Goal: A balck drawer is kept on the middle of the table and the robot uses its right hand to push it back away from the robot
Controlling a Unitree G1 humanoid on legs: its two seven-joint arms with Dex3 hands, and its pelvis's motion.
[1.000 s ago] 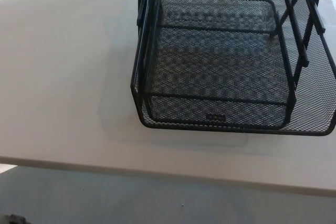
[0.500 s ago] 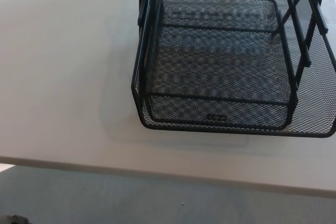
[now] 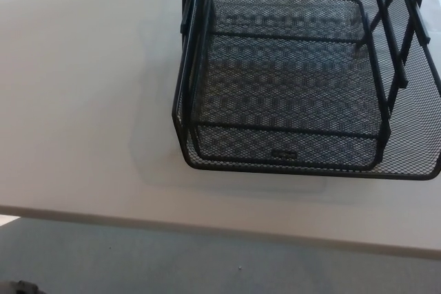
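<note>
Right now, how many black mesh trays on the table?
1. The black wire-mesh drawer tray sits on the pale table, right of centre, its top and right sides cropped by the frame, so others beyond could be hidden.

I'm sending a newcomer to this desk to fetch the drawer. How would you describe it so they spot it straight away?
Start at the pale table, seen from above with grey floor along its near edge. On its right part stands the black wire-mesh drawer, a shallow tray inside a black frame that runs out of the picture's top and right. It is the only dark, see-through thing on the table.
</note>
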